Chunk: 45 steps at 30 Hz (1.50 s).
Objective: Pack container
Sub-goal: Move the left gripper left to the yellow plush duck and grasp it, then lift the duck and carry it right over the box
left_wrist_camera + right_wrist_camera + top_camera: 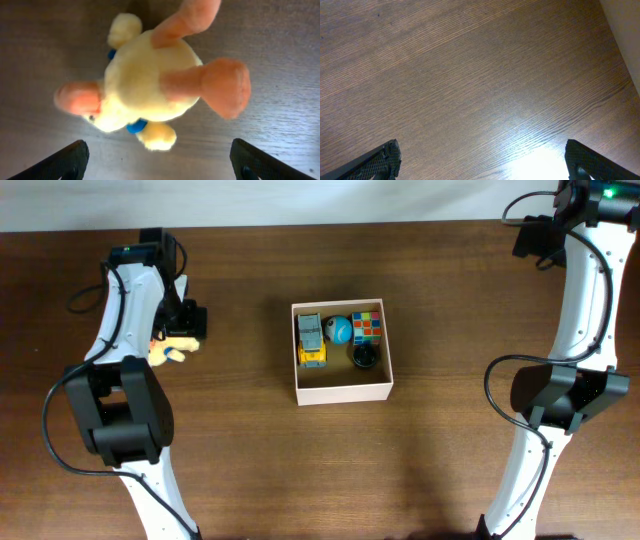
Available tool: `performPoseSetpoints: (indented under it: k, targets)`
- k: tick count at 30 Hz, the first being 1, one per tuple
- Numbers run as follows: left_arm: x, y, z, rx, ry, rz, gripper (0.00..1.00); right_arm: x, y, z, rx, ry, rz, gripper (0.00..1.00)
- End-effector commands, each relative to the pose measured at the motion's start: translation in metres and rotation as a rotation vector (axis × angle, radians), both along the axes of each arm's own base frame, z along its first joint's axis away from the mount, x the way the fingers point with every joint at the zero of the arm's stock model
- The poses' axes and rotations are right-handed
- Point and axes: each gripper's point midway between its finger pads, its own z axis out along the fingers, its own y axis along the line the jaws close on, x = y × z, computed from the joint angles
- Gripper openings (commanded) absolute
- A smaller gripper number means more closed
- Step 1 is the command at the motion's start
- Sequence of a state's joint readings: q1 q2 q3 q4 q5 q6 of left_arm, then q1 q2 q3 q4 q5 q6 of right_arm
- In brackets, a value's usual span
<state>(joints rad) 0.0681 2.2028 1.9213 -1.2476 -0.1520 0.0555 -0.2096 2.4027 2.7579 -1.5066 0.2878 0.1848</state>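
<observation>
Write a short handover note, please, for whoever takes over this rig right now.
Left gripper: open, above the plush duck, not gripping it.
Right gripper: open, over bare table, holding nothing.
Container: mid-table; toy truck, blue ball, puzzle cube and a small black item are inside.
Left to do: the duck lies on the table outside the container; grasp it and pack it.

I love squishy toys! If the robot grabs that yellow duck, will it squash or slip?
The plush duck looks fuzzy and stuffed, so it would probably squash softly rather than slip. Its orange feet look floppy and may dangle. It is likely light for its size.
</observation>
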Motion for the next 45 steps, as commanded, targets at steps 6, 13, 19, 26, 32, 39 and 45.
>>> performPoseSetpoints:
  k: [6, 13, 19, 26, 32, 39, 45]
  targets:
    - [0.004, 0.008, -0.017, -0.009, -0.015, -0.094, 0.83, -0.001, 0.000, 0.002, 0.000, -0.008, -0.014, 0.99]
    - [0.006, 0.012, -0.018, -0.008, -0.025, -0.084, 0.38, -0.001, 0.000, 0.002, 0.000, -0.008, -0.014, 0.99]
    - [0.008, 0.009, -0.020, -0.024, -0.037, -0.086, 0.38, -0.001, 0.000, 0.002, 0.000, -0.008, -0.014, 0.99]
    - [0.016, 0.006, -0.032, -0.043, -0.079, -0.089, 0.39, -0.001, 0.000, 0.002, 0.000, -0.008, -0.014, 0.99]
    - [0.010, 0.005, -0.043, -0.045, -0.060, -0.089, 0.35, -0.001, 0.000, 0.002, 0.000, -0.008, -0.014, 0.99]
    - [0.009, 0.006, -0.044, -0.045, -0.058, -0.088, 0.10, -0.001, 0.000, 0.002, 0.000, -0.008, -0.014, 0.99]
    - [0.009, 0.005, -0.043, -0.045, -0.057, -0.088, 0.02, -0.001, 0.000, 0.002, 0.000, -0.008, -0.014, 0.99]
